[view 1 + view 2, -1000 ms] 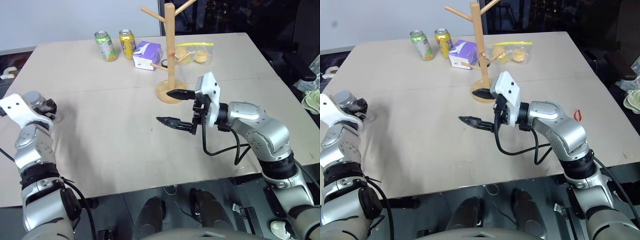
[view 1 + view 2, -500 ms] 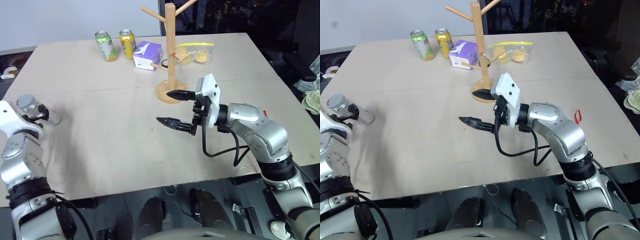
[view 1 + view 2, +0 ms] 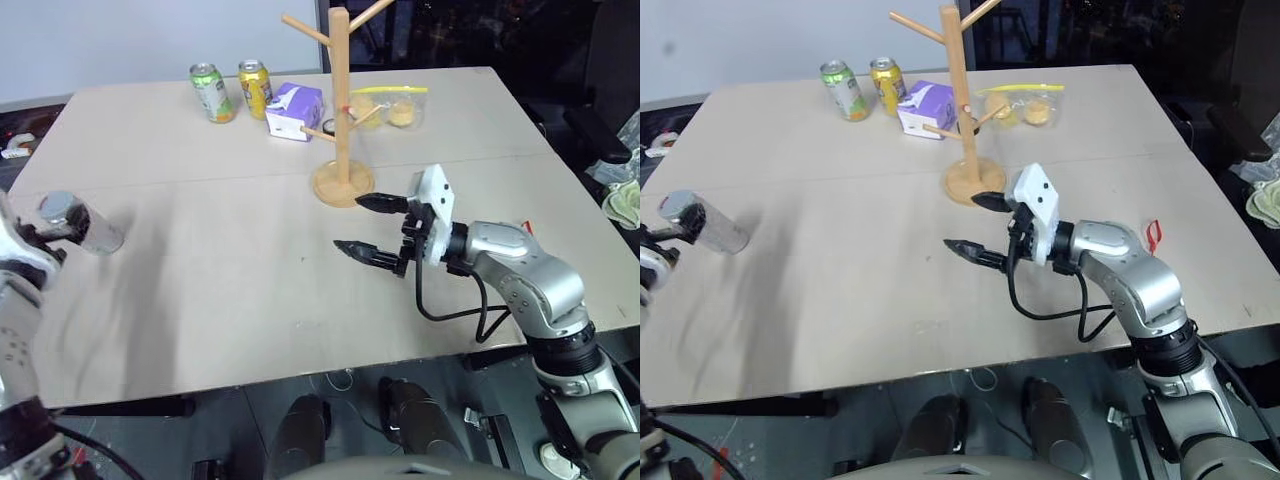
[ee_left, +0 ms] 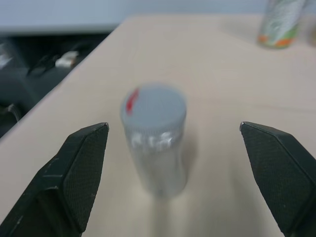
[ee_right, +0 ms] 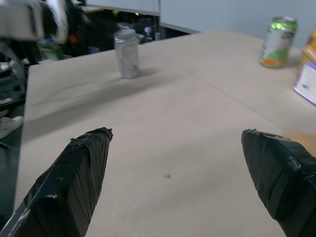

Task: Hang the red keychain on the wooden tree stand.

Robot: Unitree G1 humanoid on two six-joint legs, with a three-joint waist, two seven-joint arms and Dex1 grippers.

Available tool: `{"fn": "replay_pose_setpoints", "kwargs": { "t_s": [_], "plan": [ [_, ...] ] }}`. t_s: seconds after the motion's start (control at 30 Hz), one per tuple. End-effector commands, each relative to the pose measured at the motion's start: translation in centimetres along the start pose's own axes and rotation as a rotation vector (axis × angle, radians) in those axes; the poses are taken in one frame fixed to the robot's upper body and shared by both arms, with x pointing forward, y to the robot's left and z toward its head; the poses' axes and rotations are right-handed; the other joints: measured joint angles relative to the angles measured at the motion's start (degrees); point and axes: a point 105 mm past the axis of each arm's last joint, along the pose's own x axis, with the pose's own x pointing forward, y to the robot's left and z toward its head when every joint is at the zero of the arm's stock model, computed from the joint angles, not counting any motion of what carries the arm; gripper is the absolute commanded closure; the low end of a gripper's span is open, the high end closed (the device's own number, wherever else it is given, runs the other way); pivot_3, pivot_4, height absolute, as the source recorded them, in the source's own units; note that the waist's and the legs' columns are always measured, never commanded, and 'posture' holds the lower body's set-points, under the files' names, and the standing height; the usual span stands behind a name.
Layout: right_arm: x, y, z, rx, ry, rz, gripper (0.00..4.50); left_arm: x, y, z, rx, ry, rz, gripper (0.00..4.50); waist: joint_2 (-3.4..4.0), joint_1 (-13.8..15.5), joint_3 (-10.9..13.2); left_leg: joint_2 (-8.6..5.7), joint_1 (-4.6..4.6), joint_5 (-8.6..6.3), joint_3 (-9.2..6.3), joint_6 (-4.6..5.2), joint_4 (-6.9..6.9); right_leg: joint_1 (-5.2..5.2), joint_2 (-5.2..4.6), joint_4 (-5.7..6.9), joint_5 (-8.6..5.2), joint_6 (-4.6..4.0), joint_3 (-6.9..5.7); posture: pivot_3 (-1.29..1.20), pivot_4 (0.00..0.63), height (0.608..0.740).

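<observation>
The red keychain (image 3: 1153, 234) lies on the table near its right edge, just behind my right forearm. At the back middle stands the wooden tree stand (image 3: 341, 100), a round base and upward pegs. My right gripper (image 3: 350, 223) hovers in front of the stand's base, pointing left, open and empty, well left of the keychain. At the table's left edge my left gripper (image 4: 173, 126) is open. A silver can (image 4: 154, 138) stands upright just ahead of its fingers (image 4: 74, 182) without touching them.
Behind the stand are a green can (image 3: 211, 92), a yellow can (image 3: 254, 88), a purple carton (image 3: 295, 110) and a clear bag of snacks (image 3: 390, 105). The silver can (image 3: 80, 222) stands near the left edge of the table (image 3: 220, 290).
My left gripper has drawn back from the silver can toward the left edge, leaving the can standing. My right gripper has shifted a little right and lower.
</observation>
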Motion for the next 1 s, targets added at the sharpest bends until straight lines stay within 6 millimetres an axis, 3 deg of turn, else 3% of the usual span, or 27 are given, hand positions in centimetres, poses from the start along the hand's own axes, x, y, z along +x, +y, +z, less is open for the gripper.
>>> {"fn": "replay_pose_setpoints", "kwargs": {
  "t_s": [0.03,0.13,0.23,0.3,0.47,0.67,1.0],
  "plan": [
    [-2.2,0.0,0.8,-0.001,-0.027,-0.093,0.0,-1.3,-5.9,4.8,0.097,-0.056,-0.44,0.1,-0.06,0.24,0.0,0.0,-0.06,0.0,-0.07,0.0,0.0,-0.01,0.0,-0.04,-0.01,-0.02,-0.06,0.0,0.15,0.74],
    [-3.5,-0.4,0.5,0.012,-0.008,-0.196,0.0,-1.9,-10.3,5.2,0.137,-0.045,-0.681,0.1,0.12,0.11,0.09,-0.11,-0.09,0.0,0.02,0.0,0.0,-0.01,-0.19,-0.1,-0.03,-0.01,-0.02,0.0,0.15,0.74],
    [-5.5,-2.6,-0.4,-0.024,0.061,-0.455,0.0,-2.8,-15.4,5.0,0.148,-0.045,-0.951,0.1,0.12,-0.14,0.1,-0.16,-0.03,0.0,0.18,0.0,0.0,0.01,-0.22,-0.1,-0.03,0.01,0.12,0.0,0.15,0.74],
    [-7.8,-4.2,-1.4,-0.04,0.118,-0.669,0.0,-3.6,-18.9,4.6,0.153,-0.042,-1.13,0.1,0.12,-0.19,0.1,-0.1,-0.02,0.0,0.19,0.0,-0.01,-0.02,-0.13,-0.08,-0.03,0.0,0.13,0.0,0.15,0.74],
    [-13.2,-5.8,-3.3,-0.087,0.236,-1.011,0.0,-4.6,-24.4,2.5,0.205,-0.012,-1.433,0.1,0.15,-0.11,0.11,-0.08,-0.08,0.0,0.15,0.0,-0.03,-0.05,-0.04,-0.07,-0.03,0.0,0.17,0.0,0.15,0.74],
    [-17.1,-6.5,-4.7,0.016,0.262,-1.164,0.0,-5.4,-28.1,1.3,0.285,-0.041,-1.625,0.1,0.16,-0.48,0.11,-0.06,-0.02,0.0,0.29,0.01,-0.01,-0.05,0.03,-0.05,-0.03,0.0,0.35,0.0,0.15,0.74],
    [-18.7,-6.8,-7.3,0.229,0.304,-1.136,0.0,-6.3,-30.3,1.1,0.284,-0.078,-1.718,0.1,0.16,-0.43,0.11,-0.05,-0.02,0.0,0.26,0.03,0.01,-0.02,0.09,-0.03,-0.02,0.0,0.38,0.0,0.15,0.74]
  ]
}}
